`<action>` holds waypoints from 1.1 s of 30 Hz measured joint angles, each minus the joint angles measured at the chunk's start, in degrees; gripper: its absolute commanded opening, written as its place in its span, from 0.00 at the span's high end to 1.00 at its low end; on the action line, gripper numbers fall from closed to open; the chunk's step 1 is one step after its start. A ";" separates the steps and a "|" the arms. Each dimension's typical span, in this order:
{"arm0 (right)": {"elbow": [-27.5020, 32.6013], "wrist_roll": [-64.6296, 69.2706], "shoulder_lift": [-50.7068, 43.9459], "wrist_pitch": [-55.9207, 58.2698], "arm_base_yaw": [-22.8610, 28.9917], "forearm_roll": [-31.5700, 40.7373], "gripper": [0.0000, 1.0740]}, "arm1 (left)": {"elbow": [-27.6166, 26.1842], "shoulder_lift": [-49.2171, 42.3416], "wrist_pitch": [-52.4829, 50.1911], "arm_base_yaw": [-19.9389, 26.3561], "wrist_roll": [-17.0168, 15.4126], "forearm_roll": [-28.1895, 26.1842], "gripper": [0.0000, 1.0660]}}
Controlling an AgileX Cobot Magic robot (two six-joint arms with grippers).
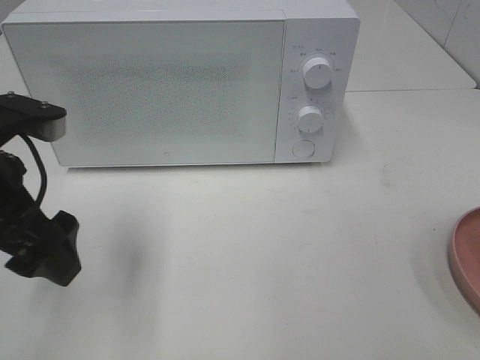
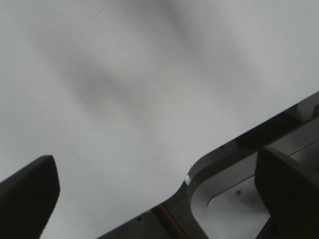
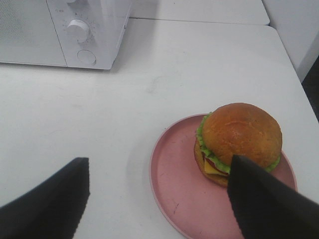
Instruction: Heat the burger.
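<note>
Burger (image 3: 239,139) position is given by the right wrist view: it sits on a pink plate (image 3: 174,189) on the white table (image 3: 199,64), well apart from the microwave (image 3: 94,30), whose door is closed.

Exterior high view: the microwave (image 1: 150,82) stands at the back of the table (image 1: 262,255), with two knobs and a round button on its right-hand panel. The left arm (image 1: 34,240) hangs over the table's left edge. Only a rim of the pink plate (image 1: 466,255) shows at the right edge; the burger lies out of frame.

Left wrist view: the left gripper (image 2: 149,189) has its jaws set wide apart over bare table (image 2: 149,74), holding nothing.

Right wrist view: the right gripper (image 3: 159,199) has its fingers (image 3: 50,204) spread, nothing between them. One fingertip overlaps the burger's near edge in the picture; whether they touch cannot be told.
</note>
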 measured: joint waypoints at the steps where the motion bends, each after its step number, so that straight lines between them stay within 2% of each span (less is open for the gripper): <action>1: 0.00 0.00 0.00 0.00 0.00 0.00 0.30 | 0.00 0.00 0.00 0.00 0.00 0.00 0.06; 2: 0.00 0.00 0.00 0.00 0.00 0.00 0.30 | -0.40 -0.80 1.72 0.00 -1.38 1.15 0.06; 3: 0.00 0.00 0.00 0.00 0.00 0.00 0.30 | -0.46 -2.46 3.61 0.00 -5.56 3.27 0.06; 4: 0.00 0.00 0.00 0.00 0.00 0.00 0.30 | -0.46 -2.46 3.61 0.00 -5.56 3.27 0.06; 5: 0.00 0.00 0.00 0.00 0.00 0.00 0.30 | -0.46 -3.55 4.18 0.00 -7.79 4.24 0.06; 6: 0.00 0.00 0.00 0.00 0.00 0.00 0.30 | -0.46 -5.84 4.58 0.00 -11.23 6.19 0.06; 7: 0.00 0.00 0.00 0.00 0.00 0.00 0.30 | -0.46 -5.84 4.58 0.00 -11.23 6.19 0.06; 8: 0.00 0.00 0.00 0.00 0.00 0.00 0.30 | -0.46 -7.73 5.90 0.00 -13.69 7.39 0.06; 11: 0.00 0.00 0.00 0.00 0.00 0.00 0.30 | -0.46 -10.14 8.94 0.00 -14.61 7.33 0.06; 17: 0.00 0.00 0.00 0.00 0.00 0.00 0.30 | -0.46 -13.87 11.57 0.52 -14.61 6.70 0.06; 18: 0.00 0.00 0.00 0.00 0.00 0.00 0.30 | -0.46 -14.61 11.69 1.38 -14.55 5.90 0.06; 19: 0.00 0.00 0.00 0.00 0.00 0.00 0.30 | -0.46 -15.81 12.26 4.18 -13.58 4.18 0.06; 20: 0.00 0.00 0.00 0.00 0.00 0.00 0.30 | -0.46 -15.81 12.26 4.18 -13.58 4.18 0.06; 21: 0.00 0.00 0.00 0.00 0.00 0.00 0.30 | -0.46 -16.90 12.89 8.71 -11.29 2.29 0.06; 22: 0.00 0.00 0.00 0.00 0.00 0.00 0.30 | -0.46 -17.59 13.29 11.29 -9.68 1.15 0.06; 23: 0.00 0.00 0.00 0.00 0.00 0.00 0.30 | -0.46 -17.59 13.29 11.29 -9.68 1.15 0.06; 24: 0.00 0.00 0.00 0.00 0.00 0.00 0.30 | -0.46 -18.96 13.92 16.21 -6.59 -0.92 0.06; 25: 0.00 0.00 0.00 0.00 0.00 0.00 0.30 | -0.46 -19.54 14.21 18.45 -5.10 -1.83 0.06; 26: 0.00 0.00 0.00 0.00 0.00 0.00 0.30 | -0.46 -19.54 14.21 18.45 -5.10 -1.83 0.06; 27: 0.00 0.00 0.00 0.00 0.00 0.00 0.30 | -0.46 -20.91 14.38 23.95 -3.15 -3.09 0.06; 28: 0.00 0.00 0.00 0.00 0.00 0.00 0.30 | -0.46 -21.60 14.38 26.36 -2.81 -3.32 0.06; 29: 0.00 0.00 0.00 0.00 0.00 0.00 0.30 | -0.46 -21.60 14.38 26.36 -2.81 -3.32 0.06; 30: 0.00 0.00 0.00 0.00 0.00 0.00 0.30 | -0.46 -23.49 14.38 29.79 -2.58 -3.55 0.06; 31: 0.00 0.00 0.00 0.00 0.00 0.00 0.30 | -0.46 -23.49 14.38 29.79 -2.58 -3.55 0.06; 32: 0.00 0.00 0.00 0.00 0.00 0.00 0.30 | 0.23 -26.76 14.38 32.37 -2.52 -3.84 0.06; 33: 0.00 0.00 0.00 0.00 0.00 0.00 0.30 | 0.92 -28.76 14.38 33.06 -2.52 -3.84 0.06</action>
